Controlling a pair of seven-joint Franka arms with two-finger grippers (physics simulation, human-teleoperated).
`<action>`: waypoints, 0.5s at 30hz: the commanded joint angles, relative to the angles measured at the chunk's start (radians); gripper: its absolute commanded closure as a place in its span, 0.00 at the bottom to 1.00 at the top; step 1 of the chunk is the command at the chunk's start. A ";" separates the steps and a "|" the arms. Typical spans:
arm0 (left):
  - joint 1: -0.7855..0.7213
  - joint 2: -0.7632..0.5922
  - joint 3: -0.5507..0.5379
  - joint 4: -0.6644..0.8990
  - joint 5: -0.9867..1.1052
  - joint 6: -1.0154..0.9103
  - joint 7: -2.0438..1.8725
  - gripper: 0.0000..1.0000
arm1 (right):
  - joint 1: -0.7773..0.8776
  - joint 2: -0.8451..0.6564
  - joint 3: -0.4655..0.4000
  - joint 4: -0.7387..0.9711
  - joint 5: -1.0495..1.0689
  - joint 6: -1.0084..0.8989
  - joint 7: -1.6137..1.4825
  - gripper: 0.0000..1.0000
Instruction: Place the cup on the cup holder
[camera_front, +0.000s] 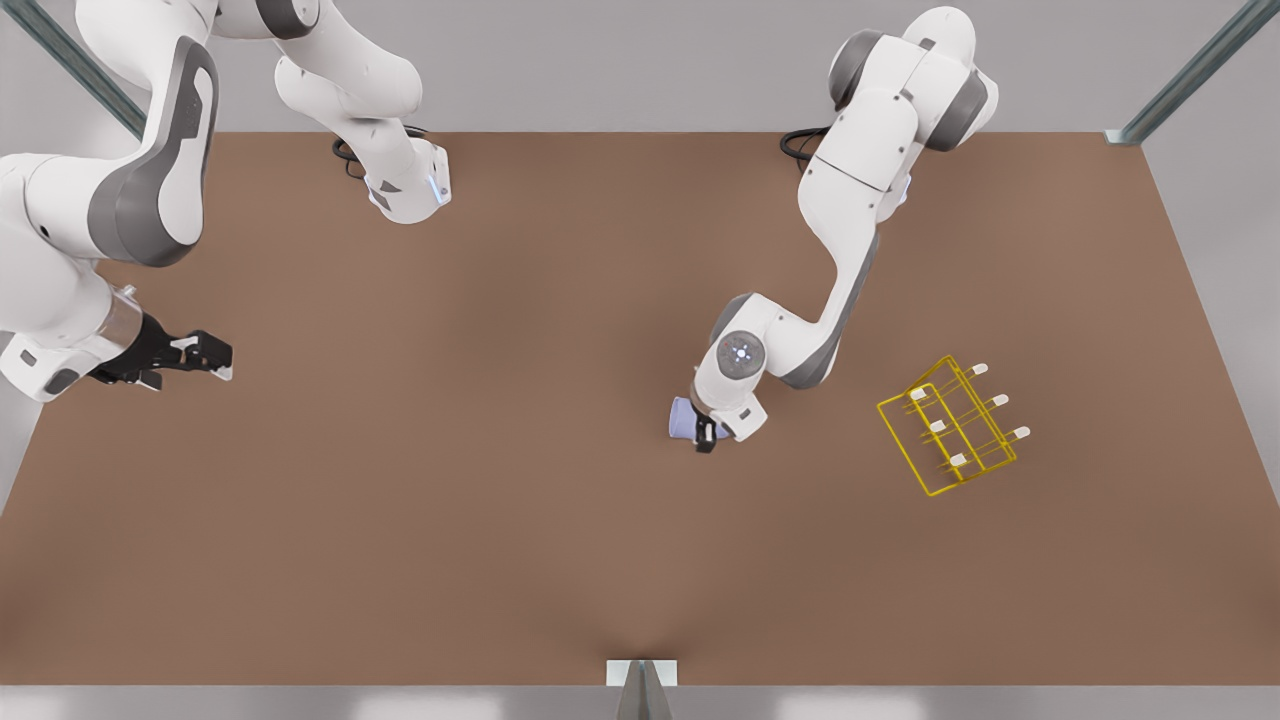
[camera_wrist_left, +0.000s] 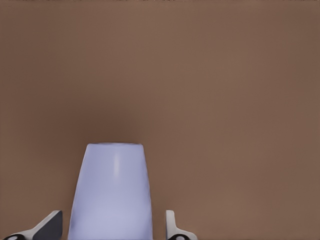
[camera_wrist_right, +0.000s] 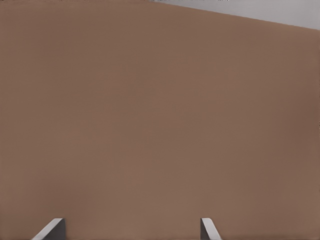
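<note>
Cup (camera_wrist_left: 111, 192) between spread fingers of left end effector (camera_wrist_left: 112, 230), gaps both sides; right end effector (camera_wrist_right: 131, 230) open, idle.

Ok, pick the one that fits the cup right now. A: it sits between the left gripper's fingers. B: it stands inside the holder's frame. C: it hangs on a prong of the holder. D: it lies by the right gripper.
A: the left wrist view shows the cup between the left gripper fingers, a gap showing each side, away from the holder.
</note>
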 joint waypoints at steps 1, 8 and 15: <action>-0.002 0.007 0.000 0.000 0.010 0.003 -0.026 0.00 | 0.000 0.000 0.000 0.005 0.001 0.008 0.123 0.00; -0.025 0.065 -0.001 0.008 0.007 0.050 -0.030 0.00 | -0.003 -0.002 0.000 0.007 -0.001 0.006 0.123 0.00; -0.043 0.079 -0.003 0.012 0.004 0.075 -0.038 0.13 | -0.006 0.000 0.000 0.007 0.001 0.008 0.123 0.00</action>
